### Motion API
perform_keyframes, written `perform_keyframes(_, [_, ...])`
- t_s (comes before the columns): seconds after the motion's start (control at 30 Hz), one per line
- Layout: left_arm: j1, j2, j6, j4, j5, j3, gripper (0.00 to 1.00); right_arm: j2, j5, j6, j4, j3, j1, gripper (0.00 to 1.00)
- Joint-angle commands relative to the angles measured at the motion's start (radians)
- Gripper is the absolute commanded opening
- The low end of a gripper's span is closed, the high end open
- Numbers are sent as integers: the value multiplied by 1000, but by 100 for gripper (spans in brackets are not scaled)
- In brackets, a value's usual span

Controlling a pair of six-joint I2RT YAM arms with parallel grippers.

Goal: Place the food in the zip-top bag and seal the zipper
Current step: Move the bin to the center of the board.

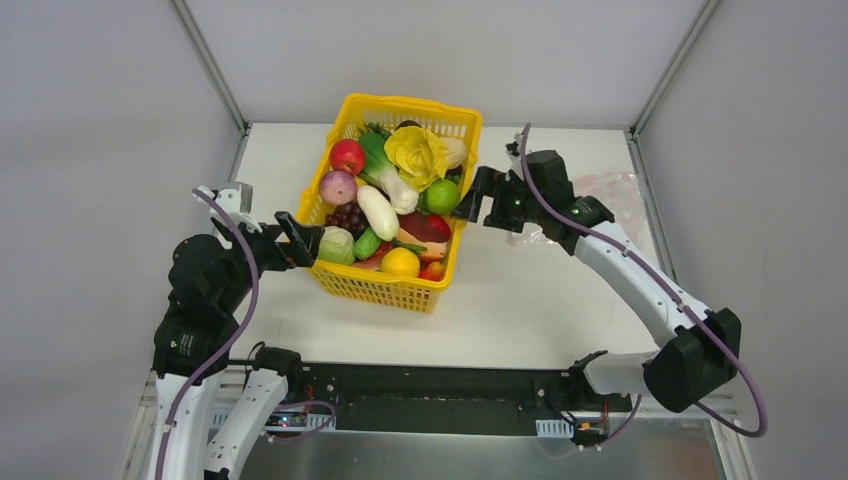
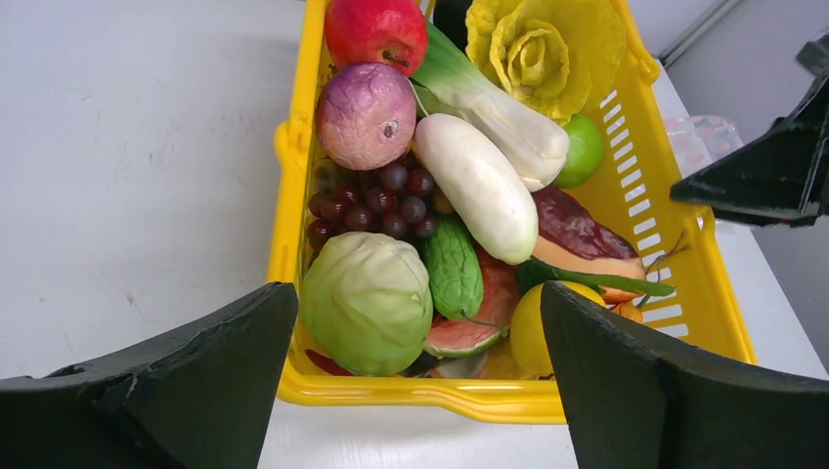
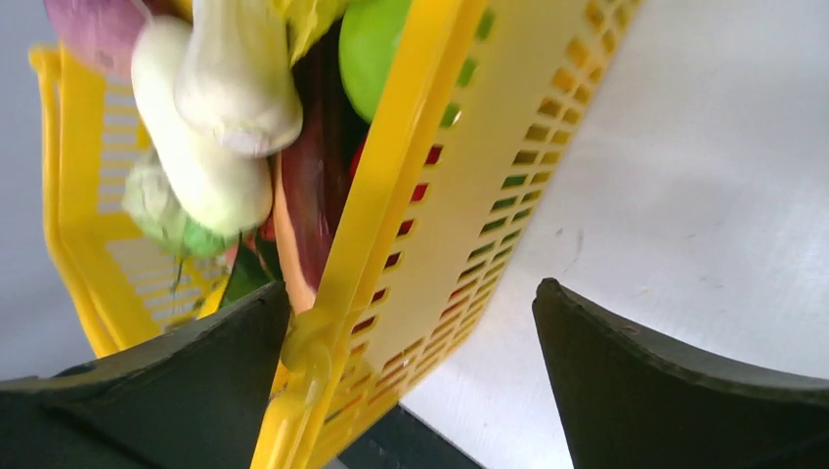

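The food fills a yellow mesh basket (image 1: 385, 285): red apple (image 1: 347, 156), yellow ruffled cabbage (image 1: 418, 152), white radish (image 1: 377, 211), green lime (image 1: 441, 196) and others. My left gripper (image 1: 300, 240) is open at the basket's near-left end, facing a pale green cabbage (image 2: 367, 301); nothing sits between its fingers (image 2: 176, 391). My right gripper (image 1: 470, 195) is open, its jaws straddling the basket's right wall (image 3: 459, 195) without closing on it. The zip-top bag (image 1: 615, 190) lies flat behind the right arm, partly hidden. I cannot make out its zipper.
The basket stands mid-table. Grey enclosure walls and metal posts (image 1: 215, 70) border the white table (image 1: 520, 300). The right arm (image 1: 640, 280) crosses the table's right half. A black base rail (image 1: 430, 395) runs along the near edge.
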Motion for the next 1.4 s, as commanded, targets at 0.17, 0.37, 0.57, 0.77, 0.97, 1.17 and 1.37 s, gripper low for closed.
perform_keyframes(0.17, [-8,6,-2,24,62,19,100,22,24,253,235,38,-224,98])
perform_keyframes(0.37, [-8,0,-2,-2,79,21,100,190,-217,389,421,77,-183,98])
perform_keyframes(0.57, [-8,-1,-5,-10,75,27,100,222,-173,425,502,46,-23,98])
perform_keyframes(0.77, [-9,17,-13,-27,90,44,100,268,-54,549,567,33,109,98])
perform_keyframes(0.97, [-9,14,-17,-50,78,55,100,332,18,610,592,94,206,98])
perform_keyframes(1.17, [-8,-1,-50,-172,-136,71,100,172,87,437,518,-4,222,98])
perform_keyframes(1.37, [-8,-23,-166,-416,-213,157,100,51,-23,344,439,-120,225,98])
